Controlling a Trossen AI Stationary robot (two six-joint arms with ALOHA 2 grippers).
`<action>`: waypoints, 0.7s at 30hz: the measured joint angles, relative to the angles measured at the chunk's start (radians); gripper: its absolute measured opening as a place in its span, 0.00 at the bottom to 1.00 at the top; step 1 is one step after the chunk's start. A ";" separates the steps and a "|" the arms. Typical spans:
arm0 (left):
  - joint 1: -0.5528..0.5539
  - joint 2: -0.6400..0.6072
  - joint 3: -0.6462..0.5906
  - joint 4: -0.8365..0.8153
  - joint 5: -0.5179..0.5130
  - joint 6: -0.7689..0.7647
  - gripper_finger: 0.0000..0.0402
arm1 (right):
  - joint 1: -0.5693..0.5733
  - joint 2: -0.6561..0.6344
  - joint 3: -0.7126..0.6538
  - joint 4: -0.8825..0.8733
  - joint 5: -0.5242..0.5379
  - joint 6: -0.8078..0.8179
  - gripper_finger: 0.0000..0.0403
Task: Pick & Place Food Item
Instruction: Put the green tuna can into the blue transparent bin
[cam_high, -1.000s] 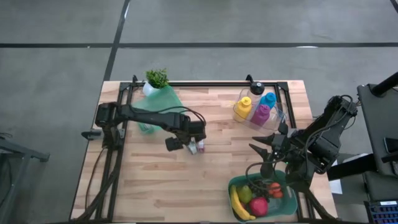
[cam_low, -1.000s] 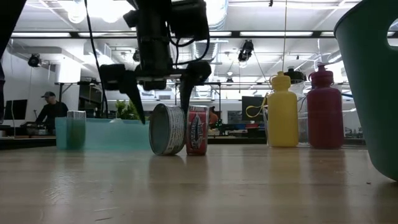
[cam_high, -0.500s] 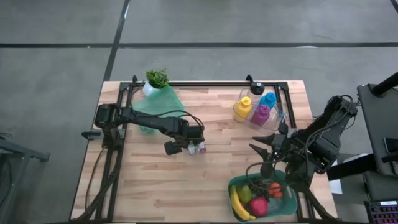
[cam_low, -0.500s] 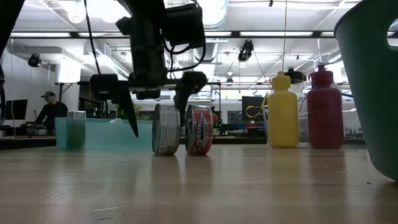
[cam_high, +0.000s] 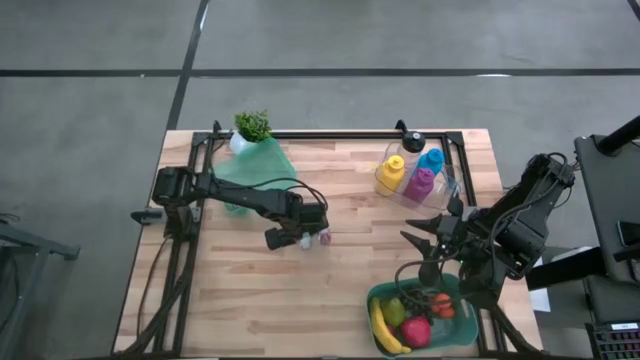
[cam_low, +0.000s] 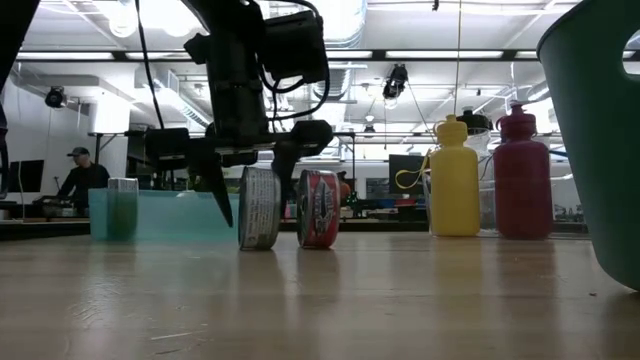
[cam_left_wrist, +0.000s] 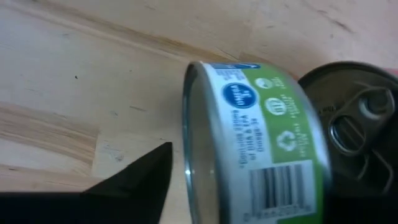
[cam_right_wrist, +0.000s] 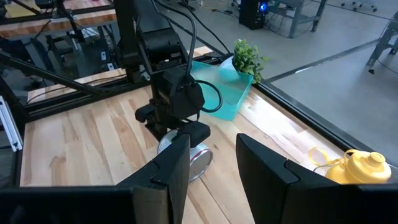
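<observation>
We saw the left gripper (cam_low: 250, 190) down at the middle of the wooden table (cam_high: 330, 290), straddling a silver can (cam_low: 259, 208) that stood on its edge. One dark finger (cam_low: 218, 185) hung beside the can with a clear gap; the other finger (cam_low: 285, 175) sat in the narrow space between this can and a red can (cam_low: 319, 208) just next to it. So the jaws were partly open around the silver can, and we could not tell if they actually pressed on it. The left wrist view showed a green label and barcode on the silver can (cam_left_wrist: 255, 149), with the pull-tab lid of the red can (cam_left_wrist: 357, 124) right behind it.

The right gripper (cam_high: 432, 240) waited near the table's right edge, above a green basket (cam_high: 385, 295) holding a banana (cam_high: 385, 330), a red apple (cam_high: 416, 331) and other produce. Its fingers stood slightly apart with nothing between them.

Yellow bottle (cam_high: 391, 172), blue bottle (cam_high: 431, 160) and magenta bottle (cam_high: 420, 183) clustered at the far right. A teal tray (cam_high: 255, 165) and a small potted plant (cam_high: 252, 126) sat at the far left corner. A person (cam_low: 78, 178) was in the room behind.
</observation>
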 joint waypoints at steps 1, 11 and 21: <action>0.000 0.000 0.000 0.000 0.000 0.000 0.58 | 0.000 0.000 0.000 0.000 0.000 0.000 0.31; 0.000 0.000 0.000 -0.001 0.000 0.003 0.30 | 0.000 0.000 0.000 0.000 0.000 0.000 0.31; 0.000 -0.001 0.002 -0.002 0.000 0.055 0.30 | 0.000 0.000 0.000 0.000 0.000 0.000 0.31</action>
